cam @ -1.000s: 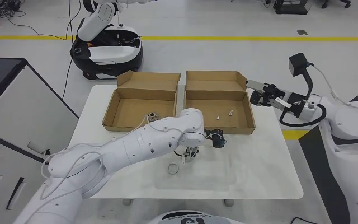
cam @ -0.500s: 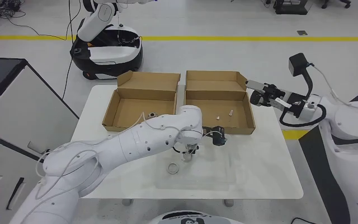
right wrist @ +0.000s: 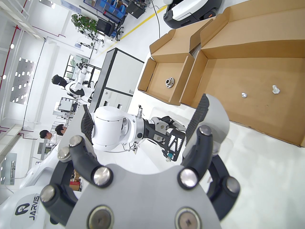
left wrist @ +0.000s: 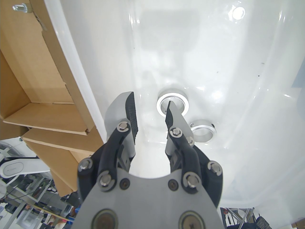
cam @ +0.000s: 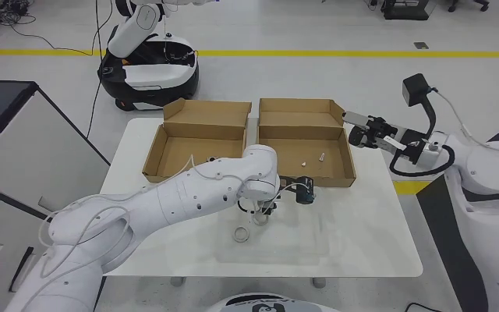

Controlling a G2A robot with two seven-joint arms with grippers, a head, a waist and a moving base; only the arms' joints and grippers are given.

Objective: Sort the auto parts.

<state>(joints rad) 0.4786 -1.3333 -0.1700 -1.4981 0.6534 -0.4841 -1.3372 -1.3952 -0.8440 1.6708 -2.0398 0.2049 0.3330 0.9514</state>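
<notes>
- Lowest in the left wrist view, a clamp collar [left wrist: 202, 131] lies loose in a clear plastic tray on the white table [cam: 366, 234], not yet sorted.
- Just above it, the left gripper [left wrist: 149, 98] points down with jaws spread, pinching nothing. One fingertip [left wrist: 169, 107] sits over the bore of a metal ring [left wrist: 174, 93] and the other outside its wall, placed, I judge, to nip that wall.
- Higher in the top view stand two open cartons. The left carton [cam: 168, 132] holds a flanged hub [right wrist: 169, 82], the right carton [cam: 343, 168] two bolts [cam: 302, 164]. That suggests ring-like parts go in one, fasteners in the other.
- At right centre, the right gripper [cam: 351, 118] hangs spread and empty beside the right carton, seemingly out of the way.
- Lettering [right wrist: 26, 206] marks an arm shell at lower left of the right wrist view. Cartons and parts show no label.
</notes>
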